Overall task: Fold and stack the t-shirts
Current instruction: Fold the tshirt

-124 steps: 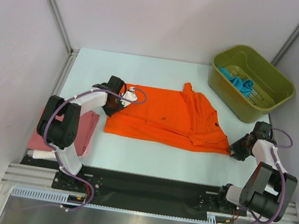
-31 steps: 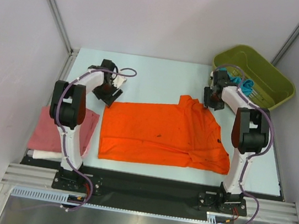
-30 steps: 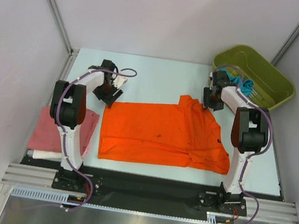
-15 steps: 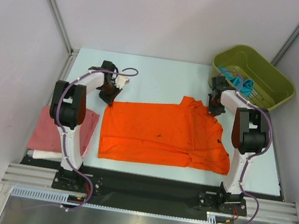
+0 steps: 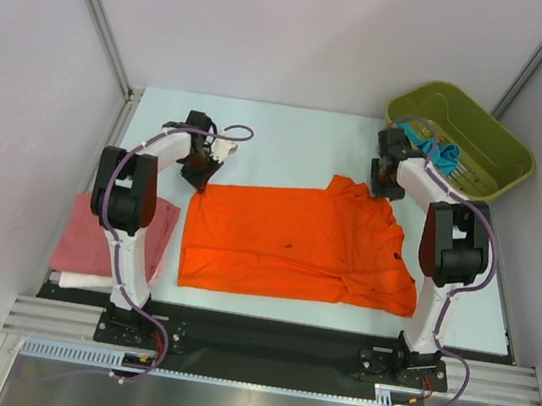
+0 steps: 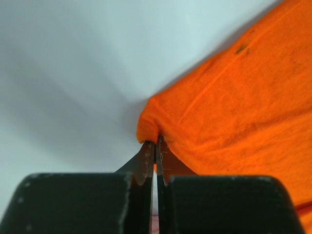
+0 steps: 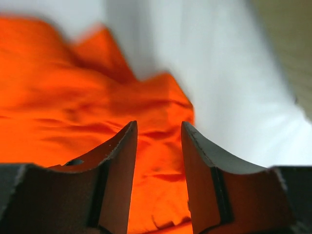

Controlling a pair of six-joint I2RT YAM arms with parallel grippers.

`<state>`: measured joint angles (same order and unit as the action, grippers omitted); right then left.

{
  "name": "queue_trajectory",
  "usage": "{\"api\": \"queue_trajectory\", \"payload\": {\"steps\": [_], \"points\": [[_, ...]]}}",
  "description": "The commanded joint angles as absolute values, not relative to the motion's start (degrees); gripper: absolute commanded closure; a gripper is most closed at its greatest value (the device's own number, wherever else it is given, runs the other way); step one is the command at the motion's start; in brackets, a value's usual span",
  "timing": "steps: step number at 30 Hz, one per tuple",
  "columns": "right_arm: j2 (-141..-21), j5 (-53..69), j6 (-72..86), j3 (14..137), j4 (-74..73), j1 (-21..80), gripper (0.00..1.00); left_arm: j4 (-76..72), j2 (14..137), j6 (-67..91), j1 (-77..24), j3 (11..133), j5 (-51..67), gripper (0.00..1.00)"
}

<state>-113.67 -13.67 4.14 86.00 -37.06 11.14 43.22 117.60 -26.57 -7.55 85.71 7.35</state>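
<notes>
The orange t-shirt lies spread across the middle of the table. My left gripper is shut on its far left corner, and the left wrist view shows the orange cloth pinched between the closed tips. My right gripper is open above the shirt's far right corner, with orange cloth under and beyond its spread fingers and nothing held. A folded pink t-shirt lies on a white one at the near left. A teal-blue t-shirt lies in the bin.
An olive-green plastic bin stands at the far right corner. Purple cables run along both arms. White booth walls close in the table on three sides.
Over four seconds both arms moved to the shirt's far corners. In the last half second my right gripper opened and let go of the far right corner.
</notes>
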Motion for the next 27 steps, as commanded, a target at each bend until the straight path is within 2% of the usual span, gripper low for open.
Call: {"api": "queue_trajectory", "payload": {"steps": [1, 4, 8, 11, 19, 23, 27], "points": [[-109.3, -10.4, 2.5, 93.8, -35.7, 13.0, 0.53, 41.6, 115.6, -27.7, -8.9, 86.0, 8.3, 1.0], [-114.4, -8.9, 3.4, 100.1, -37.6, 12.9, 0.57, 41.7, 116.0, -27.6, -9.0, 86.6, 8.1, 1.0], [-123.9, -12.1, 4.8, 109.1, -42.5, 13.0, 0.69, 41.7, 115.6, -27.9, -9.1, 86.8, 7.4, 1.0], [-126.1, -12.1, 4.8, 110.9, -41.7, 13.0, 0.71, 41.6, 115.2, -28.2, -9.1, 86.6, 7.2, 1.0], [-132.4, -10.9, 4.5, 113.0, -44.3, 12.9, 0.71, 41.4, 115.4, -27.7, -9.3, 86.4, 7.4, 1.0], [-133.5, -8.0, 4.7, 112.0, -42.8, 12.2, 0.66, 41.3, 115.6, -27.6, -9.5, 86.3, 7.5, 1.0], [-134.6, -5.0, 5.4, 112.2, -43.8, 11.8, 0.66, 41.4, 115.4, -27.9, -9.5, 86.2, 7.2, 1.0]]}}
